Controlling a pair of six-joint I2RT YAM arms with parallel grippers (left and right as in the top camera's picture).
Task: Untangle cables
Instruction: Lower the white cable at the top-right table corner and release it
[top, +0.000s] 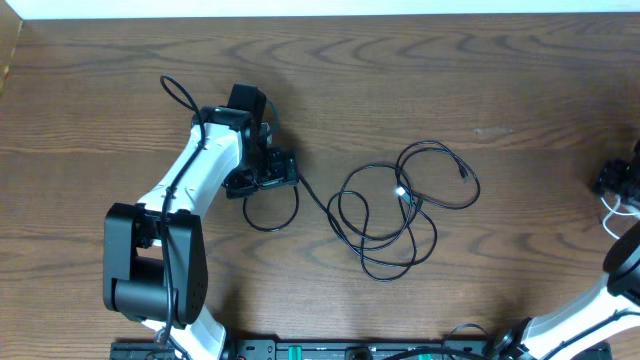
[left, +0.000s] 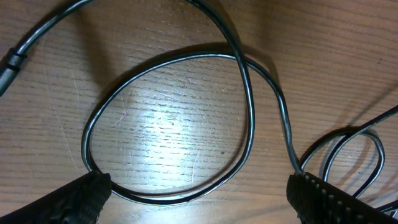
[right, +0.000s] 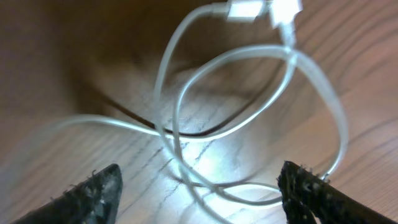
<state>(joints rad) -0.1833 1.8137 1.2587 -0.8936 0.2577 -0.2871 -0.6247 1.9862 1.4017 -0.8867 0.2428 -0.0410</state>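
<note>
Under two right fingers (right: 93, 193) lies one white cable (right: 289, 53).

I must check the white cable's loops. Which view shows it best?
Right wrist: the white cable fills it, loops and plugs close up. Overhead shows only a bit at the right edge; left wrist shows none.

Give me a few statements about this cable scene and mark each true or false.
1. The left gripper is open over a black cable loop. True.
2. The right gripper is shut on the white cable. False: it is open, and the cable lies ungripped between its fingers.
3. The white cable is knotted into the black tangle. False: it lies apart, at the right edge of the table.
4. The black tangle lies between the two arms. True.
</note>
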